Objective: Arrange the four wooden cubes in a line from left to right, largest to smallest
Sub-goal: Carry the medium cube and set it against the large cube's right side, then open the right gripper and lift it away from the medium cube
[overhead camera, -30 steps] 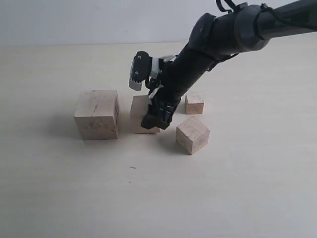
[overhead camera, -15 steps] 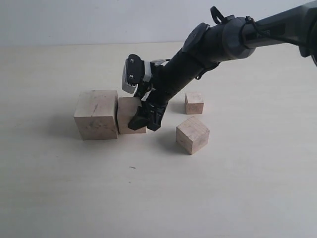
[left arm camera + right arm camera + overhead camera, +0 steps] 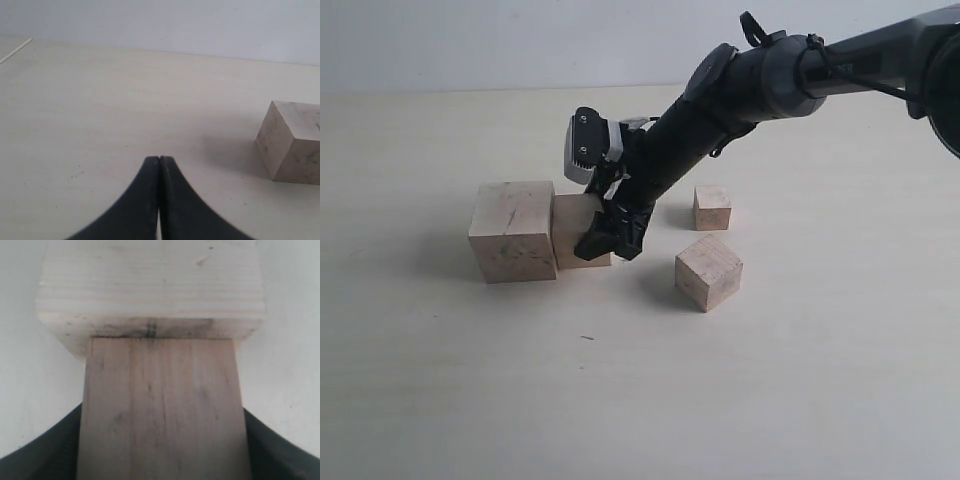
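Note:
The largest wooden cube (image 3: 514,231), scuffed, sits at the left. The second-largest cube (image 3: 574,225) stands flush against its right side, and my right gripper (image 3: 607,238) is shut on it. In the right wrist view this cube (image 3: 162,410) fills the space between the black fingers (image 3: 50,452) and butts against the largest cube (image 3: 150,285). The third cube (image 3: 709,272) lies turned at an angle to the right, with the smallest cube (image 3: 712,207) behind it. My left gripper (image 3: 160,160) is shut and empty over bare table, apart from a scuffed cube (image 3: 292,142); it is out of the exterior view.
The pale tabletop (image 3: 620,400) runs wide in front of the cubes. The right arm (image 3: 760,80) slants down from the upper right, passing above and left of the smallest cube. A white wall (image 3: 470,40) bounds the far edge.
My right gripper has slid the second-largest cube leftward, closing the gap until it meets the largest cube. The other two cubes have stayed put.

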`<state>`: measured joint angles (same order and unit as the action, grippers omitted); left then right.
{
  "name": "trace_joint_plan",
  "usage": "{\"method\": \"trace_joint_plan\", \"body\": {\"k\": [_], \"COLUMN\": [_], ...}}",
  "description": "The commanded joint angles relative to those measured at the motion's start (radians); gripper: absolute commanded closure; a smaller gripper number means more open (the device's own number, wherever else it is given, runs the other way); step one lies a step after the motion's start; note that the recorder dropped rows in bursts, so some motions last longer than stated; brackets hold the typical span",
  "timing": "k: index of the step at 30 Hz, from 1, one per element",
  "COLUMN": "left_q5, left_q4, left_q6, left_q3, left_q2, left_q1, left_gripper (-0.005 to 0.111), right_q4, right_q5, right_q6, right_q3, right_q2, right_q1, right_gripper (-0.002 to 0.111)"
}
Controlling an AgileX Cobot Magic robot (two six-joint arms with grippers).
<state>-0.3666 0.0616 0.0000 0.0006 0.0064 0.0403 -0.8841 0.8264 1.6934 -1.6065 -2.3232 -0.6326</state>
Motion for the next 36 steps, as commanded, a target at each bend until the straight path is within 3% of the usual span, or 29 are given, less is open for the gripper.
{"method": "trace_joint_plan", "body": {"k": [1,2,3,4,11,18,23,36], "left_q5": [0.01,0.01,0.01,0.01,0.01,0.01,0.01,0.01], "left_q4": [-0.002,-0.002,-0.002,-0.002,-0.002,-0.002,-0.002,-0.002], "left_q6": [0.0,0.0,0.0,0.0,0.0,0.0,0.0,0.0], "left_q3": [-0.001,-0.001,-0.001,-0.001,-0.001,-0.001,-0.001,-0.001], "left_q2": [-0.006,-0.006,-0.006,-0.006,-0.006,-0.006,-0.006,-0.006], "left_q1": [-0.003,-0.003,-0.003,-0.003,-0.003,-0.003,-0.003,-0.003], "left_gripper": [0.107,0.107,0.107,0.107,0.107,0.107,0.107,0.107], "right_q4": [0.024,0.023,0.02,0.022,0.025,0.025,0.031,0.27], "right_q5": [0.079,0.072,0.035,0.012,0.005,0.005,0.014,0.09], "right_q6": [0.007,-0.015,-0.065,-0.096,-0.151,-0.198,-0.215,-0.541], "right_q3": [0.005,0.005,0.005,0.005,0.005,0.005,0.005,0.005], "right_q2": [-0.016,-0.016,-0.016,-0.016,-0.014,0.009,0.045,0.176], "right_q1": [0.0,0.0,0.0,0.0,0.0,0.0,0.0,0.0], "right_gripper": [0.064,0.045,0.034,0.032,0.031,0.02,0.019,0.021]}}
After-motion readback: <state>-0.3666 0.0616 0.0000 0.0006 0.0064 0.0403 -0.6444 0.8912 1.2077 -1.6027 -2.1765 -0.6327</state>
